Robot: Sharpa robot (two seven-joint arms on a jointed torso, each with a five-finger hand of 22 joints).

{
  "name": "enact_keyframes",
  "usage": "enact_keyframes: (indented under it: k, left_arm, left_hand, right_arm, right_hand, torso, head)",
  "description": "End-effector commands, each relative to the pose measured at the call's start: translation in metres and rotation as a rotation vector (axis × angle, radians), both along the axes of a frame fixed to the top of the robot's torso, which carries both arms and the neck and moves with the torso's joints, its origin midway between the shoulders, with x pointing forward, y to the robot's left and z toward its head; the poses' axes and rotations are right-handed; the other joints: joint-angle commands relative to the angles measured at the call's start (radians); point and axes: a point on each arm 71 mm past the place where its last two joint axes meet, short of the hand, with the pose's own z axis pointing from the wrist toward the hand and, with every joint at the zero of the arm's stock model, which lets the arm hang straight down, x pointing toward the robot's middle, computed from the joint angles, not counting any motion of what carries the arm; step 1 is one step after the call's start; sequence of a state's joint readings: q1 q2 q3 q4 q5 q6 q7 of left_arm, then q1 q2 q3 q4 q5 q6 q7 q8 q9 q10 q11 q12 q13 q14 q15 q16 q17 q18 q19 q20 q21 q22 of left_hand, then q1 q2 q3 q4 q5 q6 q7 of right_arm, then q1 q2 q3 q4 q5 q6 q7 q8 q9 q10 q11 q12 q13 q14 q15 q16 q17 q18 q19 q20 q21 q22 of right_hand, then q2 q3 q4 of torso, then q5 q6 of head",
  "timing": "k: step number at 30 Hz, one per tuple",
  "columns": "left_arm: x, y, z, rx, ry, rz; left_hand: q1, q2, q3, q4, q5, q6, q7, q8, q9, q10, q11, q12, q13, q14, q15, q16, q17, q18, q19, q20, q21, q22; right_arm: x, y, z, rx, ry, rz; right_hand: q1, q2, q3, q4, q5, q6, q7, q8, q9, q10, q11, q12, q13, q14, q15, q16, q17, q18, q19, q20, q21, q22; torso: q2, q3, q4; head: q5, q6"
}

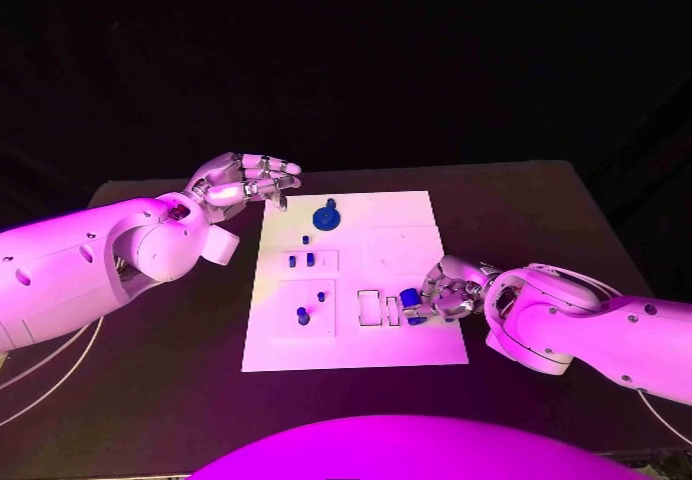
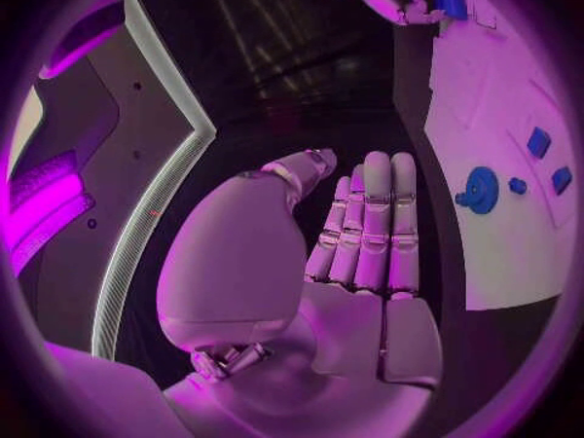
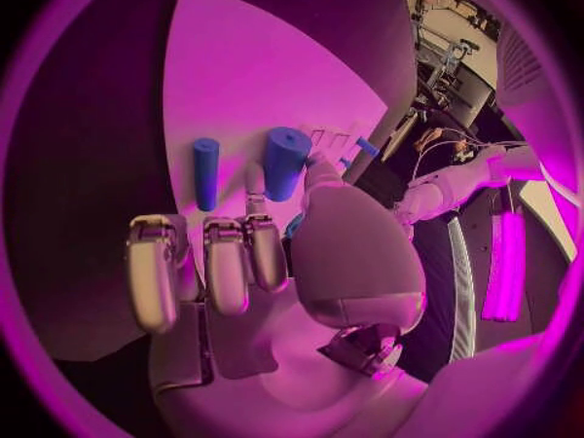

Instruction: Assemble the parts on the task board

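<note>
while over the far left corner of the white task board (image 1: 353,345), left hand (image 1: 242,182) hovers with fingers (image 2: 371,226) straight, side by side, holding nothing. right hand (image 1: 450,290) hovers over the board's near right edge, fingers curled round a thick blue cylinder (image 3: 285,162), upright beside the slots. a thinner blue peg (image 3: 205,171) lies on the board just beside it. round blue disc part (image 1: 327,214) sits near the board's far edge; small blue pieces (image 1: 299,261) stand in the left-hand squares, one more (image 1: 303,316) nearer. all on the dark table (image 1: 548,215).
</note>
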State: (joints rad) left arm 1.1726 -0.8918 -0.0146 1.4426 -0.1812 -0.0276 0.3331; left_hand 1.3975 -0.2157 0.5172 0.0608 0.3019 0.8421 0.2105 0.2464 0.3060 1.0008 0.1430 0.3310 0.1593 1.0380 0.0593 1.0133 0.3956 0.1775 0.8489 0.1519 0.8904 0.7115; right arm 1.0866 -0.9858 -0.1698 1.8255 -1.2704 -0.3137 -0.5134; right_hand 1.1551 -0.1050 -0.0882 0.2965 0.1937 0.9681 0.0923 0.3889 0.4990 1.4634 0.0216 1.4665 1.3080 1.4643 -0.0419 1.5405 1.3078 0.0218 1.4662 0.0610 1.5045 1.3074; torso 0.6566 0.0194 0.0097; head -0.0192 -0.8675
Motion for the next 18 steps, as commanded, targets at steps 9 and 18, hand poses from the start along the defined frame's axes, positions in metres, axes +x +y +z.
enact_keyframes:
  k: [9,18]
  left_arm:
    - [-0.0015,-0.0017,0.0015,-0.018,0.0,-0.011]
    - [-0.001,-0.0018,0.0013,-0.018,0.001,-0.009]
  left_hand:
    - [-0.006,0.002,-0.005,0.001,-0.003,-0.004,0.001,0.001,-0.001,-0.007,-0.003,0.007,0.001,-0.003,0.004,-0.004,-0.001,0.006,0.002,0.008,-0.002,-0.001]
    - [-0.007,0.003,-0.006,0.002,-0.003,-0.004,0.001,0.002,-0.002,-0.007,-0.003,0.007,0.001,-0.003,0.004,-0.004,-0.001,0.006,0.003,0.008,-0.003,-0.001]
  right_arm:
    - [-0.0012,-0.0022,-0.0128,-0.082,0.049,-0.025]
    - [-0.0056,-0.0011,-0.004,-0.012,0.022,-0.063]
  right_hand:
    - [0.224,0.059,0.059,-0.052,0.007,-0.021,-0.004,0.0,-0.004,0.029,-0.011,-0.008,0.149,0.089,-0.014,0.006,0.178,-0.01,0.089,-0.01,0.007,0.248]
    - [0.288,0.029,0.146,-0.045,0.006,0.004,-0.006,-0.009,-0.021,0.034,-0.013,-0.004,0.159,0.09,-0.015,0.006,0.18,-0.012,0.091,-0.012,0.015,0.25]
  torso:
    - [-0.003,0.0,-0.0024]
    - [-0.003,0.0006,-0.0036]
  head:
    - [0.008,-0.004]
    - [0.009,0.005]
